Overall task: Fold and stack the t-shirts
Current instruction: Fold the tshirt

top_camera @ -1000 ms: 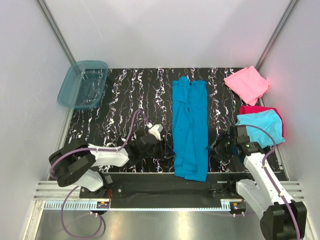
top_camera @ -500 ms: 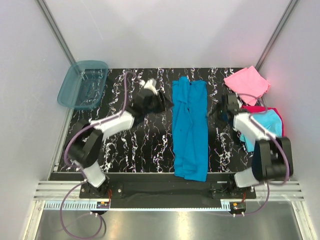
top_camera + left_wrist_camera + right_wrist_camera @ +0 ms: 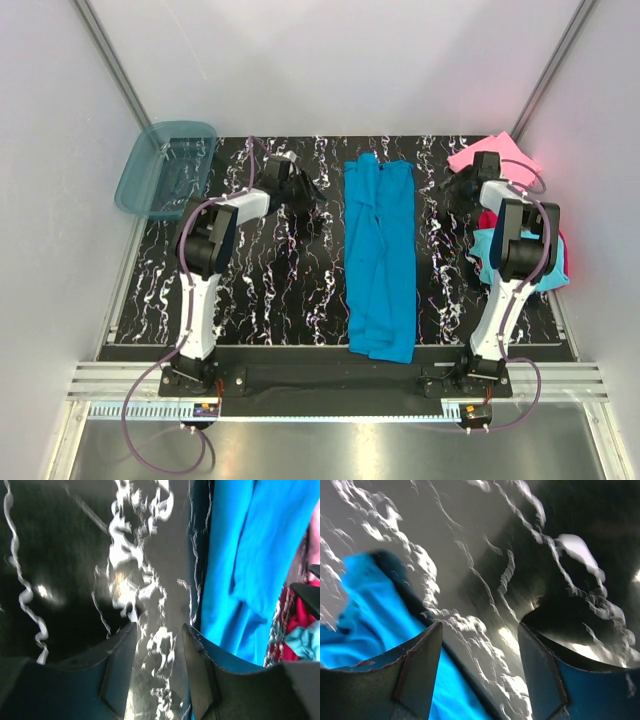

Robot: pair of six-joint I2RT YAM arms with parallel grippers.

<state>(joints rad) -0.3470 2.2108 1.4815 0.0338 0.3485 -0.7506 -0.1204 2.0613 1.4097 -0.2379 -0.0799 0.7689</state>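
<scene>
Across table [image 3: 250, 280], left to right: left gripper [image 3: 159, 630], jaws apart, empty; 1 teal-blue t-shirt [image 3: 380, 255], centre, lying lengthwise, likely soft and limp, best pinched at far corners; right gripper [image 3: 480, 630], jaws apart, empty; 1 pink t-shirt [image 3: 512, 152], far right.

Top cam: bright, even, diffuse light from overhead, sharp all over. Only soft shadows beside my arms on the marbled tabletop [image 3: 300, 300]. The pink t-shirt [image 3: 512, 148] throws a pink cast on the right wall [image 3: 585, 150] at 2 o'clock.

Left wrist cam: smeared throughout. White veins in the tabletop glare at centre, dim at 9 o'clock. Teal-blue t-shirt [image 3: 250, 555] vividly lit at 2, my left fingers [image 3: 112, 675] dark at 6.

Right wrist cam: blurred too. Glare streaks from 11 to centre, near-black at 2. Teal-blue t-shirt oversaturated at 8, my right fingers [image 3: 417, 675] shadowed along 6.
</scene>
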